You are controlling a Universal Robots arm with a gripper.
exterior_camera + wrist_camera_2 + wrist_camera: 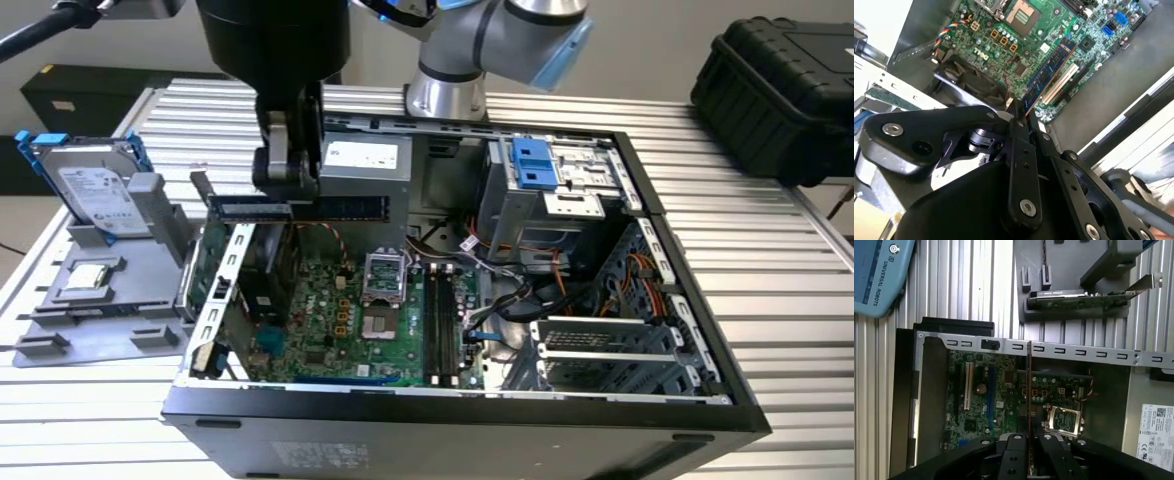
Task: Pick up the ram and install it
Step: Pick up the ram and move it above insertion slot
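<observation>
The end effector [286, 190] is clamped near the middle of the ram [350, 207] — the stick hangs on edge above the motherboard [320, 310] inside the open computer case [467, 430], probably so its contact edge faces the board — not yet seated.

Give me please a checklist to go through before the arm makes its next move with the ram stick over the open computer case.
1. Grip on the ram: ok, the gripper is shut on it.
2. Ram over the open case: ok, it hangs above the inside.
3. Ram in line with the memory slots: not ok, it lies crosswise to them in the exterior view.
4. Slot latches open: cannot tell.
5. Cables clear of the slots: cannot tell, they lie close beside.
</observation>
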